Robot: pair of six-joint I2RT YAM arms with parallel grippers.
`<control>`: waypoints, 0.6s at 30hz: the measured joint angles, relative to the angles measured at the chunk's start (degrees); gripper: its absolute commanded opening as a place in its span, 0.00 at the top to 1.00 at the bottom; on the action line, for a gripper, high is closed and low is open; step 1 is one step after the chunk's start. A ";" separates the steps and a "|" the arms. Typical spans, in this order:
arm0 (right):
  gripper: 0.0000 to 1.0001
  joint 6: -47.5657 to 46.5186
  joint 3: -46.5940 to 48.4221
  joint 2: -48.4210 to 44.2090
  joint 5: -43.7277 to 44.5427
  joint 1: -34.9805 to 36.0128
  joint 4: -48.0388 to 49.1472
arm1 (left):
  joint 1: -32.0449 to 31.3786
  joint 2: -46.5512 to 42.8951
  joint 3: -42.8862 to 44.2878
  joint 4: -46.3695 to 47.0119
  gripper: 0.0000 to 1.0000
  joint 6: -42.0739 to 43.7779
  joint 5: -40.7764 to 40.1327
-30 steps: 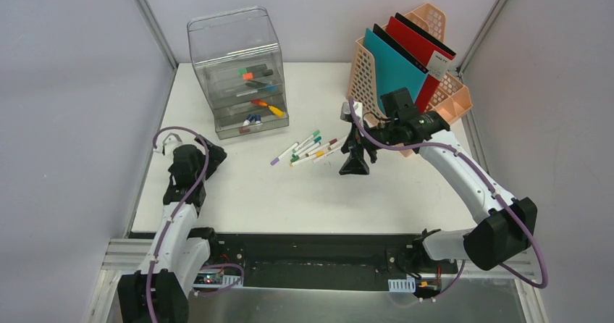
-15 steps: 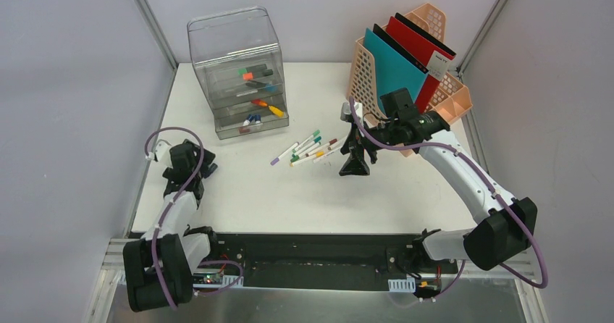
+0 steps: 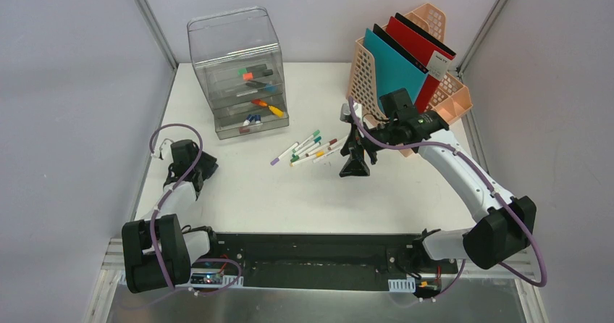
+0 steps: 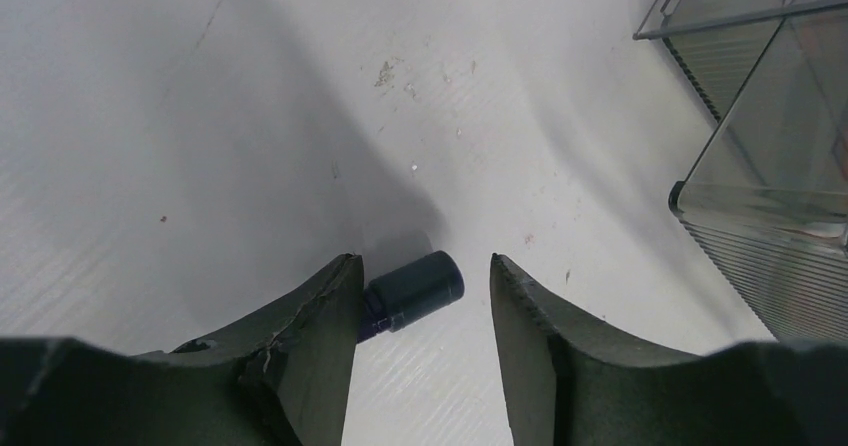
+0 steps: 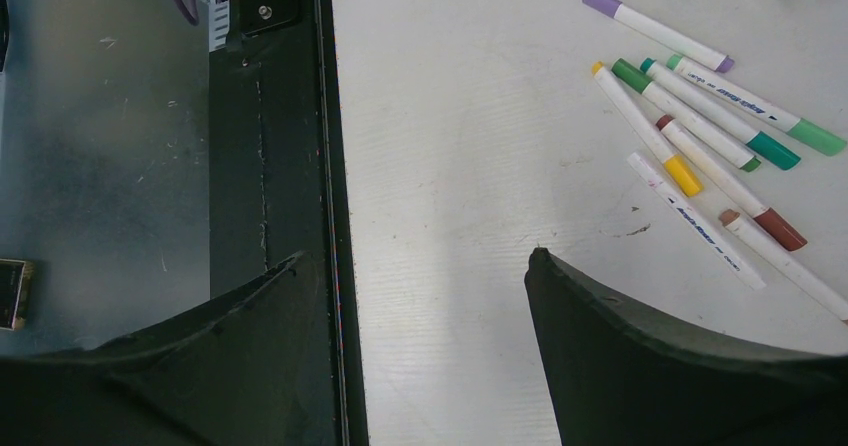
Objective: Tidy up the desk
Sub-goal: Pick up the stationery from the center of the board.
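Observation:
The white desk (image 3: 289, 193) carries a loose cluster of coloured markers (image 3: 308, 149) at its middle. Over its left edge, my left gripper (image 3: 205, 165) is low, jaws partly apart. In the left wrist view a dark blue marker end (image 4: 415, 291) lies between the fingers (image 4: 425, 261); it touches the left one and a gap shows to the right one. My right gripper (image 3: 355, 162) hangs open just right of the markers (image 5: 700, 136), with nothing between its fingers (image 5: 415, 261).
A clear drawer unit (image 3: 239, 69) holding pens stands at the back left, close to my left gripper's right side (image 4: 770, 166). A peach file basket (image 3: 445, 84) with teal, red and black folders is at the back right. The black rail (image 3: 311, 254) runs along the near edge.
My left arm has lowered toward the desk and its jaws have narrowed around the dark marker end. The right arm has not moved.

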 measured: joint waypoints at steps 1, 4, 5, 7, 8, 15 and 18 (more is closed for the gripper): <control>0.20 0.00 0.00 0.09 0.00 0.00 -0.13 | 0.00 0.07 0.17 -0.48 0.52 -0.04 0.85; 0.20 0.00 0.00 0.28 -0.02 0.00 -0.26 | 0.00 0.13 0.28 -1.79 0.53 -0.09 2.64; 0.20 0.00 0.00 0.35 -0.02 0.00 -0.28 | 0.00 0.07 0.28 -2.27 0.53 -0.13 3.26; 0.20 0.00 0.00 0.44 -0.02 0.00 -0.33 | 0.00 -0.57 0.24 -3.10 0.52 -0.26 4.50; 0.20 0.00 0.00 0.44 -0.02 0.00 -0.35 | 0.00 -1.33 0.17 -3.63 0.52 -0.44 5.42; 0.20 -0.02 0.00 0.44 -0.26 0.00 -0.59 | 0.00 -4.94 0.17 -7.52 0.51 -0.92 7.21; 0.20 -0.04 0.00 0.46 -0.33 0.00 -0.61 | 0.00 -4.39 0.17 -9.07 0.52 -1.29 7.19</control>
